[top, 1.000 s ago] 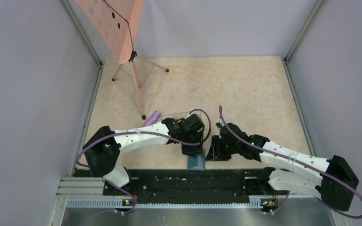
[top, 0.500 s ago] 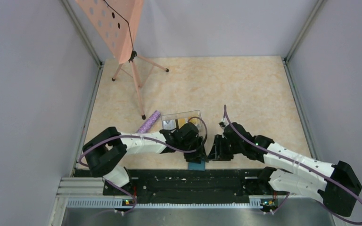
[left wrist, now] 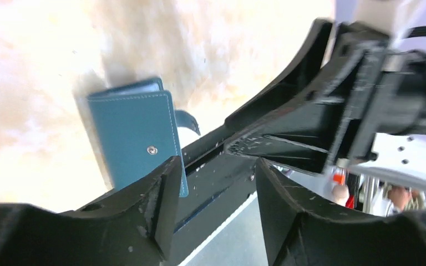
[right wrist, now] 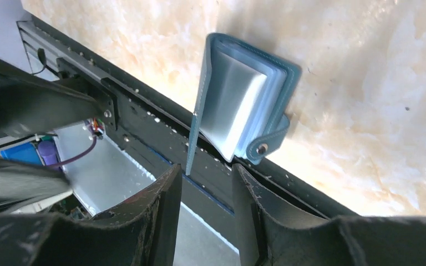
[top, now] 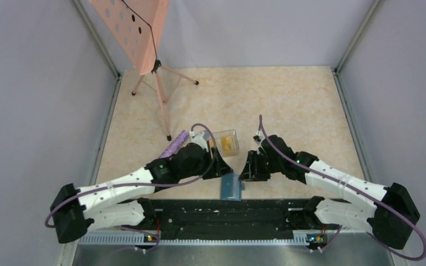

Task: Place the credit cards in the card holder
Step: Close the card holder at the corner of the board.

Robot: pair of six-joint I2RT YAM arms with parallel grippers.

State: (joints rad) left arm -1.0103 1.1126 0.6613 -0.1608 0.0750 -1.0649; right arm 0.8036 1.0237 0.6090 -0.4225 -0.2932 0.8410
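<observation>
On the beige table (top: 294, 111), near edge: teal-blue folding card holder (top: 232, 187), ajar.
Beside it hung left gripper (left wrist: 216, 172) and right gripper (right wrist: 206, 172), jaws apart, empty.

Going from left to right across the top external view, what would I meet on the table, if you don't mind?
The pink stand → purple roll → clear box → right gripper.

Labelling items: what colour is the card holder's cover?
Teal blue card holder, best in left wrist view.
</observation>
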